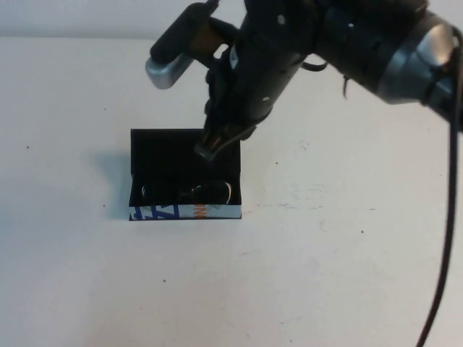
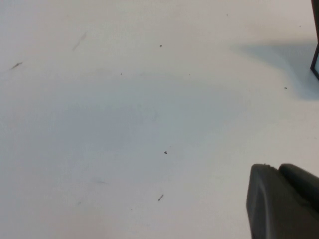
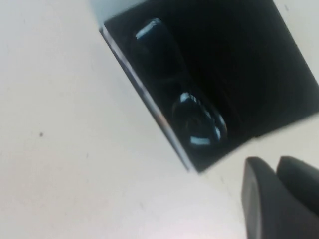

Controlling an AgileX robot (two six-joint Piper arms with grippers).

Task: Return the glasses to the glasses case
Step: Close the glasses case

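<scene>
The glasses case (image 1: pixel 183 212) stands open at the table's middle, its black lid (image 1: pixel 166 148) laid back and its white printed front toward me. The dark glasses (image 1: pixel 187 192) lie folded inside it, lenses glinting; they also show in the right wrist view (image 3: pixel 182 107) inside the case (image 3: pixel 259 64). My right gripper (image 1: pixel 215 148) hangs well above the case, near its right end, fingers (image 3: pixel 259 199) together and holding nothing. My left gripper (image 2: pixel 281 199) shows only in its wrist view, shut and empty over bare table left of the case.
The white tabletop (image 1: pixel 347 253) surrounds the case. The right arm (image 1: pixel 347 36) reaches in from the top right, and its black cable (image 1: pixel 447 238) hangs along the right edge. A dark case corner (image 2: pixel 316 59) shows at the left wrist view's edge.
</scene>
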